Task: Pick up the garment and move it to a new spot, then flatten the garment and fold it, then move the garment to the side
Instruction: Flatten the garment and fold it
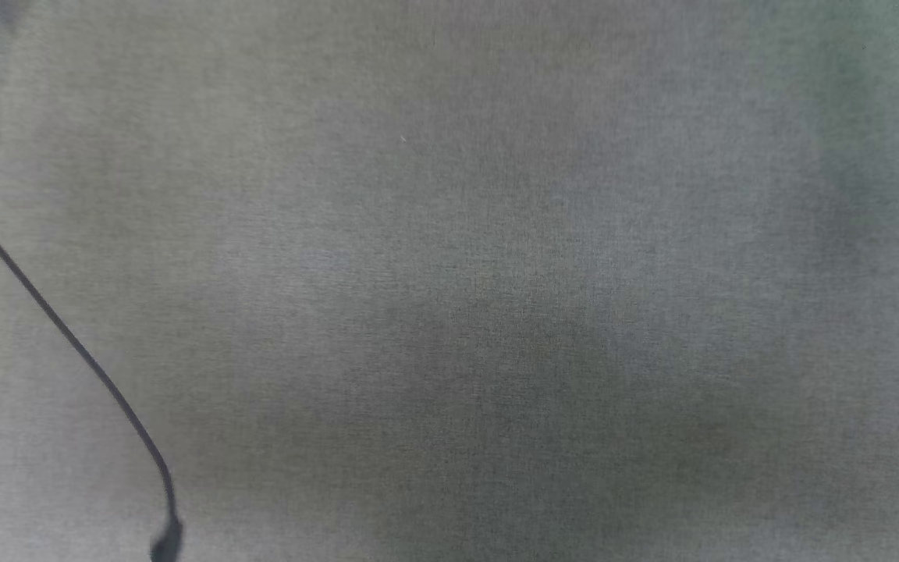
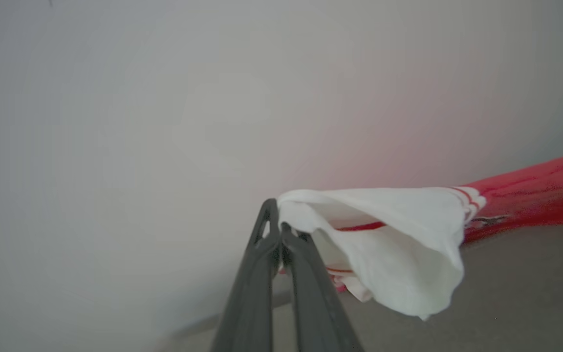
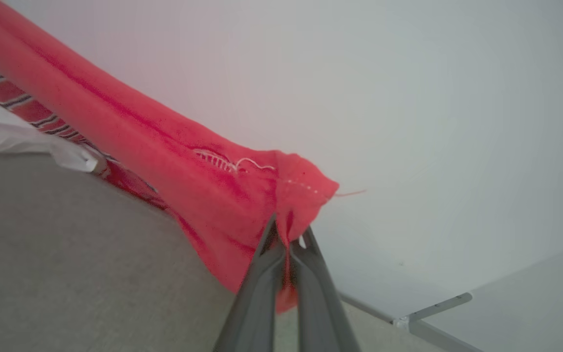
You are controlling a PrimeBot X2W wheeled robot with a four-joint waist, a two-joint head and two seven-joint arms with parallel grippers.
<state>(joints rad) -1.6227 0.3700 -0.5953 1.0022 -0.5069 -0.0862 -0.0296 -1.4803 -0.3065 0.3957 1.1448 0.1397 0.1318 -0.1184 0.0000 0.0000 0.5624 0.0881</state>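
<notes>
A: There's your left hand [image 2: 278,221], fingers pressed together on the white sleeve [image 2: 399,230] of the garment [image 2: 535,190]. See it?

B: Got it. And your right hand [image 3: 286,233] is clamped on a red hem corner with loose threads showing. The garment runs taut between your two hands, lifted over the grey table [image 3: 66,254]. Whether its lower edge brushes the table, I can't tell.

A: Light, soft stuff, I'd say. The sleeve flops open like a bell, no stiffness at all. Expect it to sag wherever you aren't holding it.

B: And thin knit can slip out of a narrow pinch. Corners and seams look like your best holds, because the hem stitching gives the fingers something to bite.

A: What's around you? In the head view, a black cable [image 1: 67,336] slants down the left side of the grey table top.

B: Watch that one, by my reckoning. A trailing hem could snag it. Beyond the table there's a pale wall [image 3: 457,98] and a metal bracket [image 3: 433,308] low down, well apart from the cloth.
</notes>
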